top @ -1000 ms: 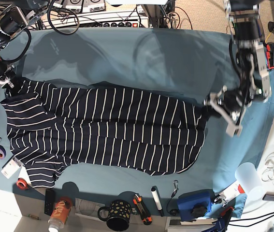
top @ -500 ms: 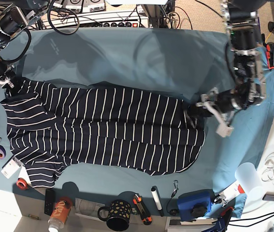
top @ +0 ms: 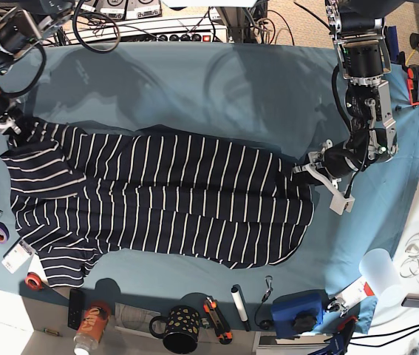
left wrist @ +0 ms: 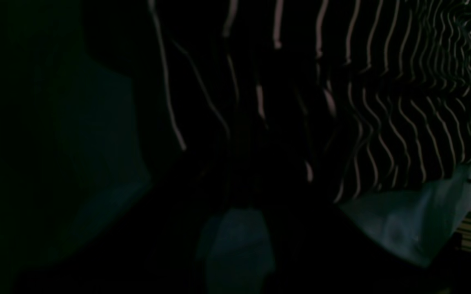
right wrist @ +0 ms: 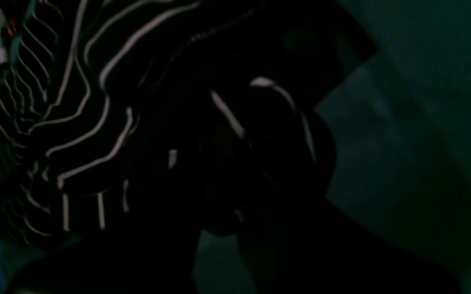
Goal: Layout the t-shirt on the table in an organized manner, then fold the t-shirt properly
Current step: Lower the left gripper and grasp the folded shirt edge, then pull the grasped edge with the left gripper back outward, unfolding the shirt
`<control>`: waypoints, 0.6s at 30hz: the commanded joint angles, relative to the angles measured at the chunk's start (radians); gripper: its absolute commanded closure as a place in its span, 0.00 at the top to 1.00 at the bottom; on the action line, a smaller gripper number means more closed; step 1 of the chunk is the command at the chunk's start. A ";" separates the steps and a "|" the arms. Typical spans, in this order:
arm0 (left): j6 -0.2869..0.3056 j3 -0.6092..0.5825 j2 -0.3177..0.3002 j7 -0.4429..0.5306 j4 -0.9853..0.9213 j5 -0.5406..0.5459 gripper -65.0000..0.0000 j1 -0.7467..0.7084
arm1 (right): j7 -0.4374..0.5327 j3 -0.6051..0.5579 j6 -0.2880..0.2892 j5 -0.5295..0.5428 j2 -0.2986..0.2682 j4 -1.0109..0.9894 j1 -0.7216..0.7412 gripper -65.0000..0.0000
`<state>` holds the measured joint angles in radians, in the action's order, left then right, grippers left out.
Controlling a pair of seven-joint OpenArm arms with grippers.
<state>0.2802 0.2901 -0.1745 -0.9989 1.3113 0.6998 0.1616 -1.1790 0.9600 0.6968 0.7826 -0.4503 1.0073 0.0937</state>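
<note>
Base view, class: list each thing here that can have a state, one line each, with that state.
t-shirt: spread lengthwise on the table, wrinkled, not folded.
table: covered in teal cloth, far side bare.
left gripper: shut on the t-shirt at its hem edge.
right gripper: shut on the t-shirt at its far shoulder corner.
mug: upright by the near edge.
marker: lying flat, capped.

Left gripper (top: pixel 303 172) now further in over t-shirt (top: pixel 165 200) hem corner, down on fabric; a second back it hung off t-shirt edge over teal cloth (top: pixel 194 81). Jaws, apart then, now closed on t-shirt edge. Left arm more upright above it.
</note>
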 commanded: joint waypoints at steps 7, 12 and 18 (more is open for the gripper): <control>-0.009 0.102 -0.009 -0.128 0.025 -0.044 0.00 0.007 | 0.008 0.003 0.001 0.013 -0.134 0.014 0.008 0.00; 0.061 0.140 -0.012 -0.201 0.029 0.045 0.00 -0.010 | 0.000 0.003 0.001 0.013 -0.154 0.014 0.006 0.00; 0.061 0.140 -0.043 -0.225 0.079 0.117 0.00 -0.089 | -0.077 0.003 0.001 0.032 -0.165 0.014 0.005 0.00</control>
<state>0.3481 0.4267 -0.2001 -1.1995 1.3796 0.8482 0.0677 -1.2701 0.9592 0.6971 0.7944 -0.5793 1.0065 0.0906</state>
